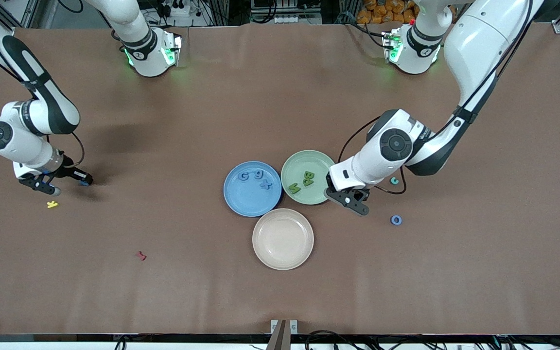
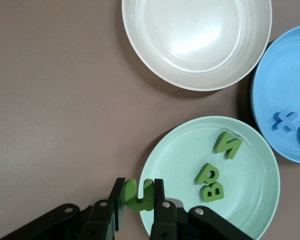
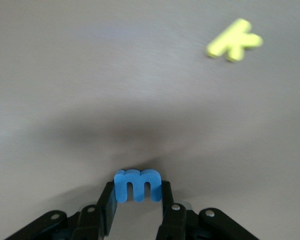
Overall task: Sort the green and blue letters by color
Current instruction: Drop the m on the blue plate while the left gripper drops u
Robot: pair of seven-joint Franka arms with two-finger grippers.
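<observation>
The left gripper [image 2: 138, 200] is clamped on a green U [image 2: 139, 194] and hangs over the edge of the green plate [image 1: 292, 165], at the rim toward the left arm's end of the table; the plate's colour matches the letter, so this looks like the drop-off point. Three green letters [image 2: 213, 170] already lie flat in that plate, toward its middle. The blue plate [image 1: 241, 201] touches it at about nine o'clock and holds three blue letters [image 1: 255, 178], and the beige plate [image 1: 283, 238], at about seven o'clock of the green one, holds nothing, as suits a sort of only two colours. The right gripper [image 3: 138, 197] is down at the right arm's end of the table with its fingers against the sides of a blue m [image 3: 138, 184], which lies flat between them; whether the grip is firm I cannot tell, nor whether the m is off the table. A yellow k [image 1: 52, 204] lies just beside it at about seven o'clock, and a red letter [image 1: 141, 255] lies nearer the front camera; neither belongs to the sort. Unsorted are a blue O [image 1: 396, 220] and a small teal letter [image 1: 394, 181], beside the left arm's cable, its shape and true colour hard to read. In the front view the left gripper's own body hides the U.
</observation>
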